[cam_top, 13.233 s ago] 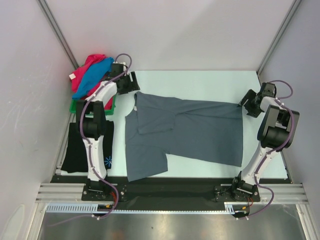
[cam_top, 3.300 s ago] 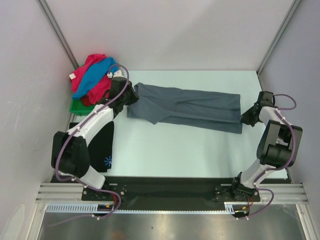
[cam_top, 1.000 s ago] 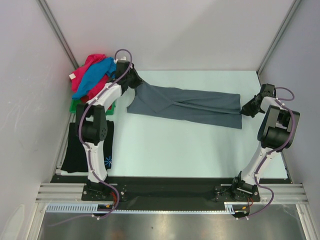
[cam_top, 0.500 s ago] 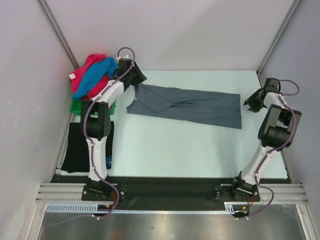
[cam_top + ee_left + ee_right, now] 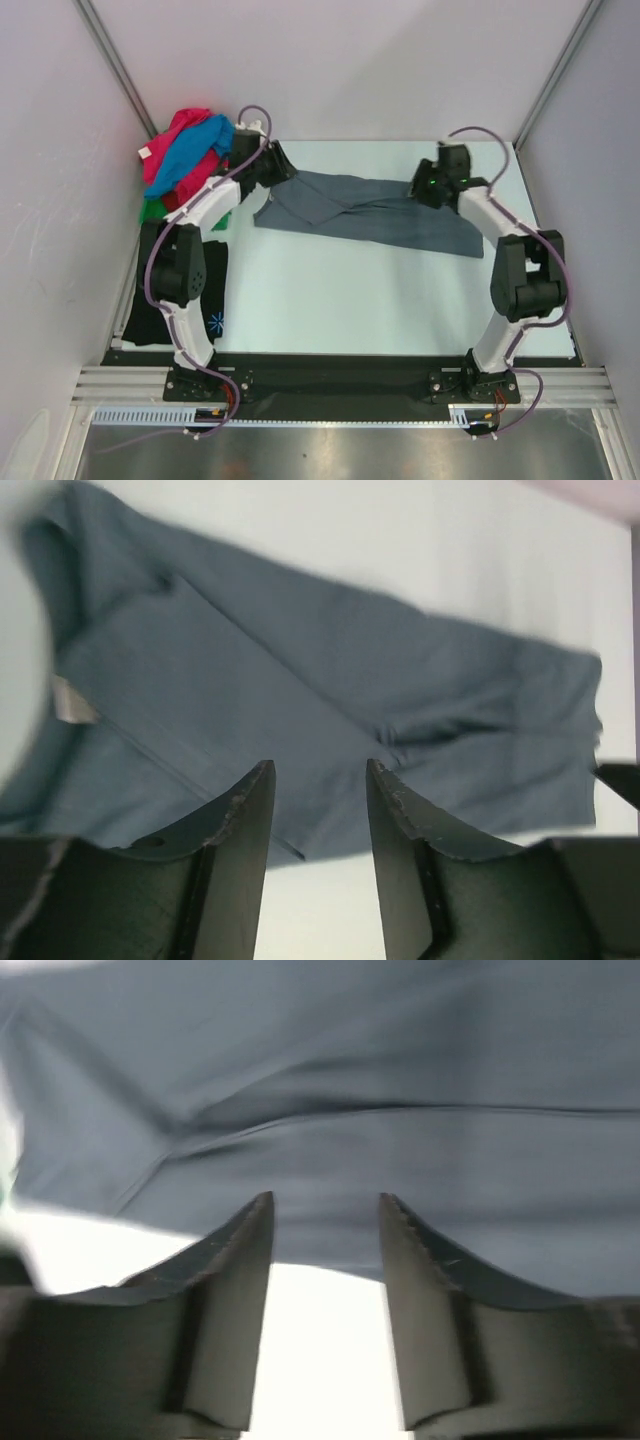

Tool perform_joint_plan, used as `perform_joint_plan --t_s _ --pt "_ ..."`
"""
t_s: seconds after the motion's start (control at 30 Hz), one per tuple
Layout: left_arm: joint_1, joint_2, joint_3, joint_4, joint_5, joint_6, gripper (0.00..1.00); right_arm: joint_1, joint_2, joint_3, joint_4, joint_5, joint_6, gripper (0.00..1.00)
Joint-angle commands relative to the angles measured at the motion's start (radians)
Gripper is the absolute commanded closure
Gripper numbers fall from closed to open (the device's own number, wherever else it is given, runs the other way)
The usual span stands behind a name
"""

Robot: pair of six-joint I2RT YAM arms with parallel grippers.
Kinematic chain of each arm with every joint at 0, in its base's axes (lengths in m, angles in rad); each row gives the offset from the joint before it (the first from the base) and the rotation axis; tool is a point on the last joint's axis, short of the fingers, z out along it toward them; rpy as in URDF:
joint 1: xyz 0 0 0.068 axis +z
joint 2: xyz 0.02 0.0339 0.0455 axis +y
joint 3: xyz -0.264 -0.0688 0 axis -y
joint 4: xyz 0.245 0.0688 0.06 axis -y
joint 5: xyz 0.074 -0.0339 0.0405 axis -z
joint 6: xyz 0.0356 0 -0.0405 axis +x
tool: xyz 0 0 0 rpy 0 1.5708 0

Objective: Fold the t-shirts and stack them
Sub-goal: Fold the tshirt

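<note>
Grey t-shirt [image 5: 370, 212] lies folded into a long strip on the table [image 5: 350, 300].
It stretches across the far part; the left gripper [image 5: 318, 780] hangs over its left end, the right gripper [image 5: 325, 1210] over its right part, each with jaws apart, gripping nothing.

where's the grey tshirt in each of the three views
Top external: the grey t-shirt lies as a long folded band across the far middle of the table.
Left wrist: the shirt fills the upper and middle picture, running slantwise.
Right wrist: the shirt fills the upper two thirds, blurred.
Shared landmark: the pale table along the shirt's folded edge.
</note>
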Motion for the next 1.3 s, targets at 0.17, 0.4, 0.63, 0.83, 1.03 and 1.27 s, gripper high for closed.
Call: perform_joint_plan --t_s 0.17,0.4,0.63,0.83,1.03,1.27 --pt "-0.142 -0.009 -0.144 0.122 0.085 0.021 0.56 0.197 0.184 0.006 0.295 -0.108 0.145 0.76" --pt "-0.15 0.046 -0.135 0.123 0.071 -0.008 0.58 0.247 0.296 -0.001 0.379 -0.158 0.21 0.94" --pt "-0.153 0.07 -0.17 0.144 0.063 -0.009 0.59 0.249 0.356 0.025 0.433 -0.154 0.224 0.95" --pt "-0.153 0.002 -0.221 0.148 0.011 -0.015 0.59 0.235 0.41 0.091 0.412 -0.145 0.213 0.95" --pt "-0.154 -0.126 -0.347 0.184 -0.023 -0.075 0.55 0.195 0.453 0.144 0.405 -0.151 0.193 0.95" --pt "-0.151 -0.363 -0.612 0.243 -0.092 -0.15 0.35 0.178 0.41 0.189 0.249 -0.213 0.126 0.89"
